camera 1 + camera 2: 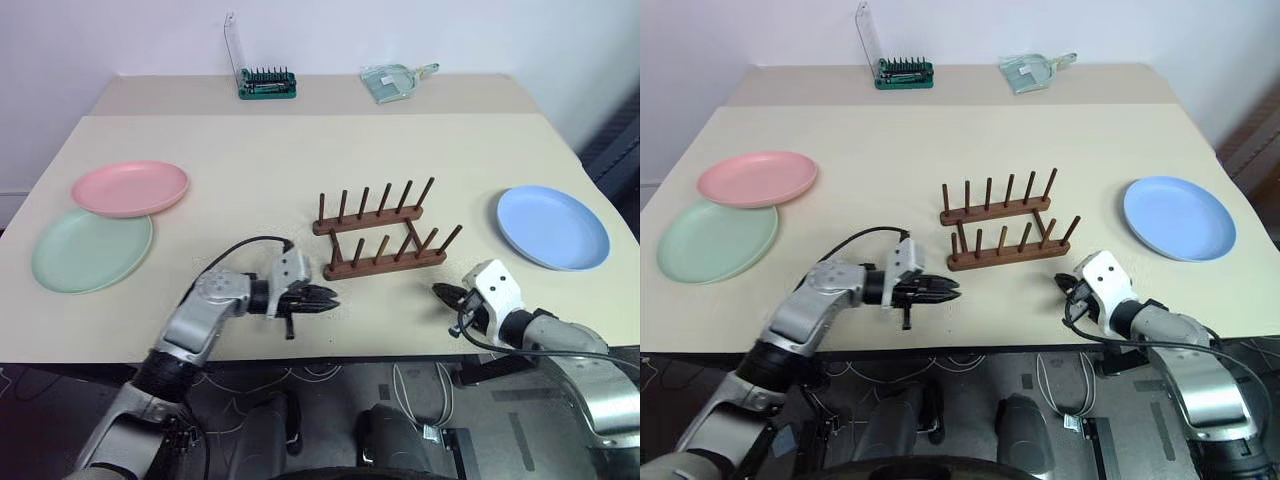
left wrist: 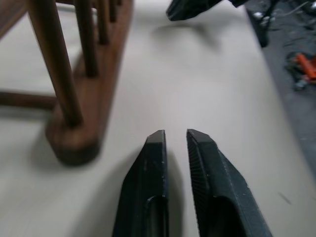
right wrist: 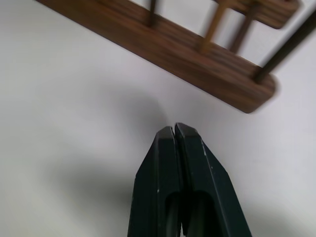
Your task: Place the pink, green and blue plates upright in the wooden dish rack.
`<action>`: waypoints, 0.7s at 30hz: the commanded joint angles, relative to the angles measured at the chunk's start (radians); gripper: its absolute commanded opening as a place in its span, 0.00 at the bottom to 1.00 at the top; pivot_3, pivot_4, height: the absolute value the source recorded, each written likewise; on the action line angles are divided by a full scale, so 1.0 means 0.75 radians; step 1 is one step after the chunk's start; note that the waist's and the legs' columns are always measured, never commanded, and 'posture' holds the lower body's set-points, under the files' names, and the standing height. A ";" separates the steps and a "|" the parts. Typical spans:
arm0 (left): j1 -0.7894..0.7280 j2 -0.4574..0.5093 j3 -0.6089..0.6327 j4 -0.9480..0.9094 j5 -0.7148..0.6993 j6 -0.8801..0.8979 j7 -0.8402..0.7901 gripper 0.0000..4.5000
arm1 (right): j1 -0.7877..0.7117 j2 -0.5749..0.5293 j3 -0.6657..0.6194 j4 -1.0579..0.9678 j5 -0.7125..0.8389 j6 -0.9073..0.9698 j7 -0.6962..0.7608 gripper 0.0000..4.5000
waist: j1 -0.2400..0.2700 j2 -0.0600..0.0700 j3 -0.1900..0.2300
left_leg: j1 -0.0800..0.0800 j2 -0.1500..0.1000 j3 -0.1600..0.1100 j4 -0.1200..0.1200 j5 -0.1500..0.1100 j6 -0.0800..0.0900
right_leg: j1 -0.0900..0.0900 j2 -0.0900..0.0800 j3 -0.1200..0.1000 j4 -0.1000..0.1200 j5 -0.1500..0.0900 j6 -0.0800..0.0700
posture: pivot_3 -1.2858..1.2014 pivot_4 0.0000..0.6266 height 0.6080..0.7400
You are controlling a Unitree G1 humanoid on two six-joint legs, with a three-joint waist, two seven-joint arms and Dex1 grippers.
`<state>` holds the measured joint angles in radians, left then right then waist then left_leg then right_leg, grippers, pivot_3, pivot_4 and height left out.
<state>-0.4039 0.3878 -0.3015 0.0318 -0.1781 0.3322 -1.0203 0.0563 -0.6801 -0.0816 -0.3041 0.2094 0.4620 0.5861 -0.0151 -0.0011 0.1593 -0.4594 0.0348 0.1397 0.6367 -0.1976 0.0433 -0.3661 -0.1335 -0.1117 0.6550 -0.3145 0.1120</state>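
Nearest the cam, both grippers hung low over the table's (image 1: 300,150) front edge, nothing held. Left gripper (image 1: 325,297) sat just beside the near-left end of the wooden dish rack (image 1: 385,233), jaws nearly closed w/ a thin gap showing. Right gripper (image 1: 446,294) was near the rack's right end, jaws pressed fully together.

Rack stood empty at centre. Pink plate (image 1: 130,188) lay far left, its rim overlapping the green plate (image 1: 92,250); blue plate (image 1: 552,227) lay flat, far right.

Plates looked light, stiff, matte, prob. plastic, so not esp. fragile but shallow and flush w/ the table. Best hold, I'd judge: pinch the raised rim; pink's overhanging edge looked easiest to get under.
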 commanded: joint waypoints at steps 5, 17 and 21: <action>-0.019 -0.040 0.039 0.110 0.087 -0.139 0.188 0.14 | -0.145 0.037 0.062 0.131 -0.098 -0.083 -0.032 0.00 | 0.004 0.000 0.000 | 0.000 0.000 0.000 0.000 0.000 0.000 | 0.001 0.000 0.000 0.000 0.000 0.000 | 0.52 0.24 0.97; -0.100 -0.104 0.109 0.320 0.132 -0.272 0.365 0.14 | -0.351 0.095 0.112 0.372 -0.189 -0.227 -0.046 0.00 | 0.002 0.000 0.000 | 0.000 0.000 0.000 0.001 0.000 0.000 | 0.001 0.000 0.000 0.001 0.000 0.000 | 0.52 0.24 0.97; -0.127 -0.114 0.117 0.373 0.138 -0.296 0.392 0.14 | -0.388 0.112 0.112 0.416 -0.200 -0.254 -0.047 0.00 | 0.002 0.000 0.000 | 0.000 0.000 0.000 0.001 0.000 0.000 | 0.001 0.000 0.000 0.001 0.000 0.000 | 0.52 0.24 0.97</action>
<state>-0.4884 0.3019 -0.2311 0.2967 -0.0852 0.1205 -0.7429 -0.2192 -0.6017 0.0125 0.0113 0.0612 0.2950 0.5559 -0.0136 -0.0009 0.1592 -0.4591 0.0346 0.1398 0.6377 -0.1975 0.0431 -0.3653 -0.1335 -0.1119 0.6558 -0.3144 0.1122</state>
